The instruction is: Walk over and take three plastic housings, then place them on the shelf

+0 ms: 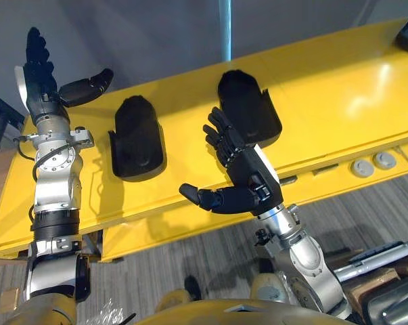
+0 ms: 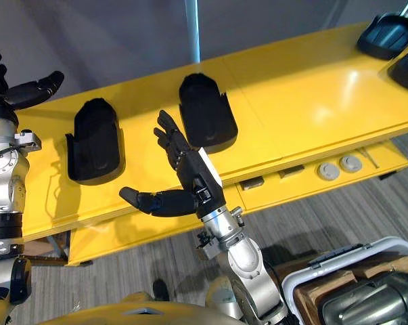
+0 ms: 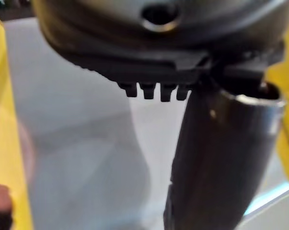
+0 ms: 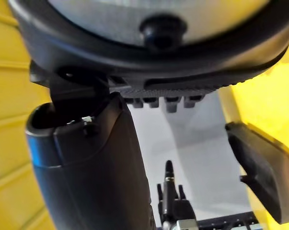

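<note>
Two black plastic housings lie on the yellow shelf [image 1: 339, 95]: one at the left [image 1: 137, 139], one in the middle [image 1: 247, 108]. A third housing [image 2: 388, 35] sits at the shelf's far right end. My right hand [image 1: 247, 172] hovers open over the shelf's front edge, just short of the middle housing, fingers straight and thumb spread to the left. In the right wrist view the left housing shows across from the thumb [image 4: 96, 167]. My left hand [image 1: 41, 74] is raised at the shelf's left end, open and holding nothing, left of the left housing.
Two grey round discs [image 1: 373, 164] lie on a lower ledge under the shelf's front edge. A white bin [image 2: 305, 281] with metal parts stands on the floor at the lower right. A grey wall and a thin upright pole [image 1: 225, 27] stand behind the shelf.
</note>
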Motion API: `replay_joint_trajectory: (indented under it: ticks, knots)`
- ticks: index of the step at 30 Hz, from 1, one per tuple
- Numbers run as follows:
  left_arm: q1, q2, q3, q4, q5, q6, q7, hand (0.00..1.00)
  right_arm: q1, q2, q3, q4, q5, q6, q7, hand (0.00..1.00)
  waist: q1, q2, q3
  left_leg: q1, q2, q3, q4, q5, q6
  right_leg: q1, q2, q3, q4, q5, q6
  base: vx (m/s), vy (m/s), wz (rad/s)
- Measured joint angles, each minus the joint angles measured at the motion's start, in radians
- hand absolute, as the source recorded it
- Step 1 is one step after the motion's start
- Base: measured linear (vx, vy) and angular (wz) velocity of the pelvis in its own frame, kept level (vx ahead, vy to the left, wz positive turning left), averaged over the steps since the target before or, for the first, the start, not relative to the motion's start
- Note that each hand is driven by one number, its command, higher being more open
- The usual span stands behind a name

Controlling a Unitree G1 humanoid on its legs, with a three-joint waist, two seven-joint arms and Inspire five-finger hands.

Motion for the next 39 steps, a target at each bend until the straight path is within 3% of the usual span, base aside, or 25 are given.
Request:
replay_joint_trajectory:
  ticks: [5,9,12,17,22,25,29,33,39]
  knots:
    - [0.029,-0.025,-0.016,-0.084,-0.041,-0.098,-0.014,1.0,0.004,0.032,-0.009,0.02,-0.015,-0.043,-0.027,1.0,-0.001,-0.013,-0.051,0.021,0.0,-0.012,-0.009,0.001,-0.002,0.029,0.0,-0.018,-0.009,0.001,0.0,0.0,-0.008,0.06]
    - [0.096,-0.086,-0.015,-0.178,-0.04,-0.137,0.001,1.0,0.019,0.033,-0.007,0.044,-0.029,-0.061,-0.027,1.0,0.003,-0.014,-0.079,0.034,0.0,-0.02,-0.018,0.003,-0.003,0.055,0.0,-0.03,-0.022,0.001,0.0,-0.02,-0.012,0.06]
    - [0.244,-0.169,-0.019,-0.344,-0.029,-0.189,0.004,1.0,0.04,0.033,-0.007,0.045,-0.056,-0.066,-0.023,1.0,0.008,-0.014,-0.1,0.036,0.0,-0.032,-0.031,0.007,-0.005,0.062,0.001,-0.045,-0.027,0.001,-0.001,-0.01,-0.018,0.12]
    - [0.525,-0.337,-0.05,-0.527,0.025,-0.239,-0.018,1.0,0.037,0.035,-0.016,0.069,-0.057,-0.084,0.024,1.0,0.055,-0.029,-0.129,0.039,-0.001,-0.081,-0.058,0.026,-0.01,0.085,0.006,-0.085,-0.042,0.0,-0.003,0.01,-0.028,0.24]
    - [0.716,-0.449,-0.059,-0.529,-0.014,-0.246,-0.069,1.0,-0.019,0.048,-0.016,0.243,-0.099,-0.086,0.115,1.0,0.106,-0.083,-0.14,0.011,-0.006,-0.155,-0.091,0.067,-0.014,0.089,0.013,-0.15,-0.054,-0.002,-0.007,-0.02,-0.028,0.38]
    - [0.75,-0.485,-0.033,-0.51,-0.069,-0.246,-0.067,1.0,-0.052,0.049,-0.015,0.324,-0.17,-0.078,0.116,1.0,0.135,-0.103,-0.125,0.009,-0.008,-0.182,-0.104,0.08,-0.015,0.093,0.013,-0.177,-0.054,-0.005,-0.012,-0.04,-0.021,0.28]
    - [0.786,-0.501,0.027,-0.506,-0.173,-0.255,-0.092,1.0,-0.066,0.052,-0.016,0.376,-0.175,-0.073,0.081,1.0,0.144,-0.116,-0.111,-0.006,-0.009,-0.209,-0.103,0.086,-0.014,0.096,0.013,-0.203,-0.054,-0.009,-0.018,-0.01,-0.009,0.19]
    - [0.786,-0.527,0.058,-0.507,-0.263,-0.28,-0.12,1.0,-0.094,0.059,-0.019,0.42,-0.174,-0.074,0.056,1.0,0.155,-0.116,-0.101,-0.016,-0.009,-0.221,-0.102,0.087,-0.014,0.096,0.013,-0.216,-0.054,-0.011,-0.021,0.0,-0.009,0.09]
    - [0.785,-0.536,0.068,-0.51,-0.272,-0.295,-0.137,1.0,-0.147,0.073,-0.006,0.482,-0.177,-0.081,0.036,1.0,0.165,-0.121,-0.056,-0.022,-0.008,-0.242,-0.102,0.089,-0.016,0.107,0.015,-0.238,-0.054,-0.015,-0.027,0.0,-0.009,0.1]
